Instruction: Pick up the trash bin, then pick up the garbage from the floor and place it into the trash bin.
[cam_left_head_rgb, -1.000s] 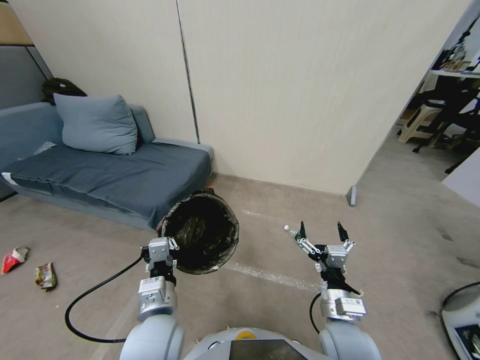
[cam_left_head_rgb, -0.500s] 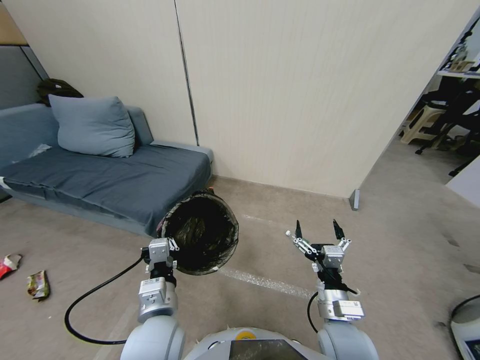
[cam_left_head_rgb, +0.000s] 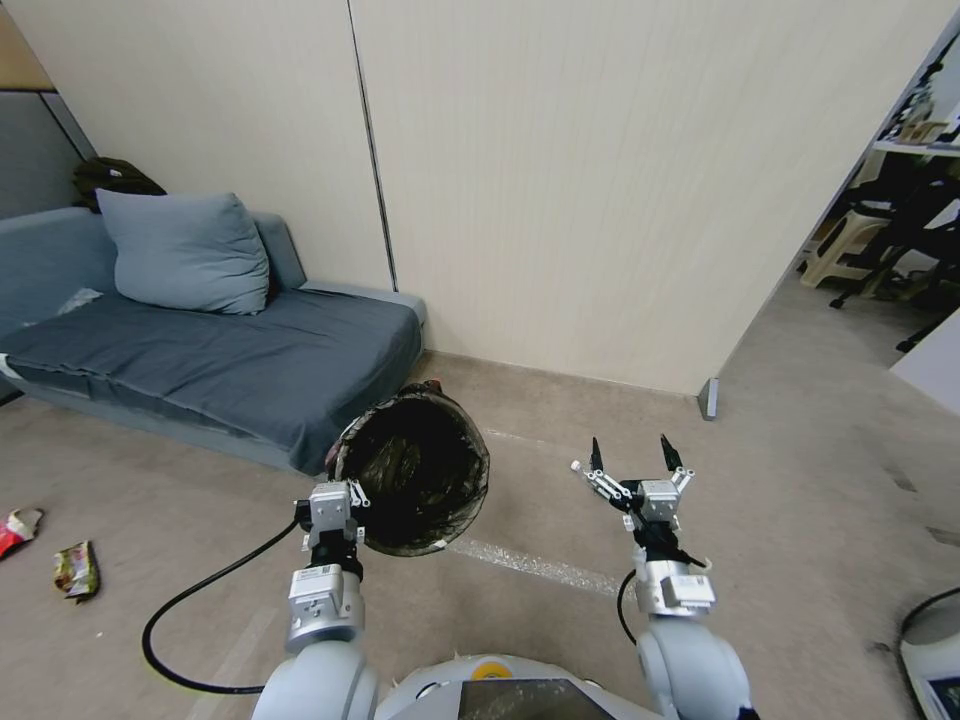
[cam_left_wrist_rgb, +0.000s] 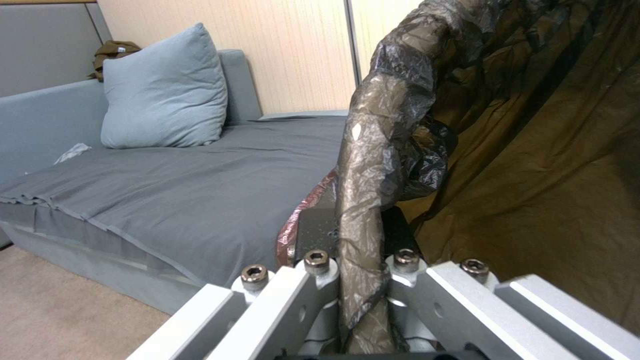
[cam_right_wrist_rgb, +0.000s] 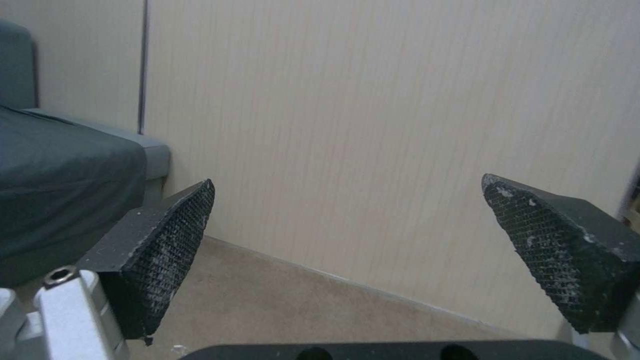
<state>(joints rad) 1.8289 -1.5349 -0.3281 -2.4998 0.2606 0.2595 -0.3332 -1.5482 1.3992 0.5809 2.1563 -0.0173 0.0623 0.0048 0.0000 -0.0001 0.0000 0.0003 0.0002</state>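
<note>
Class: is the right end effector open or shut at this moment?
Open. The right end effector is held above the floor, its two dark pads set wide apart with nothing between them.

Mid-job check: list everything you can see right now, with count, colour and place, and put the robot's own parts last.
trash bin: one, black bag liner over its rim, held off the floor in front of the sofa
garbage: two wrappers, one red and white, one brownish, on the floor at far left
sofa: one, grey-blue, against the wall at left
cushion: one, grey-blue, on the sofa
dark bundle: one, behind the cushion
stool: one, pale, in the room at far right
left claw: one, shut on the bin's near rim
right claw: one, black pads, open, held above the floor
</note>
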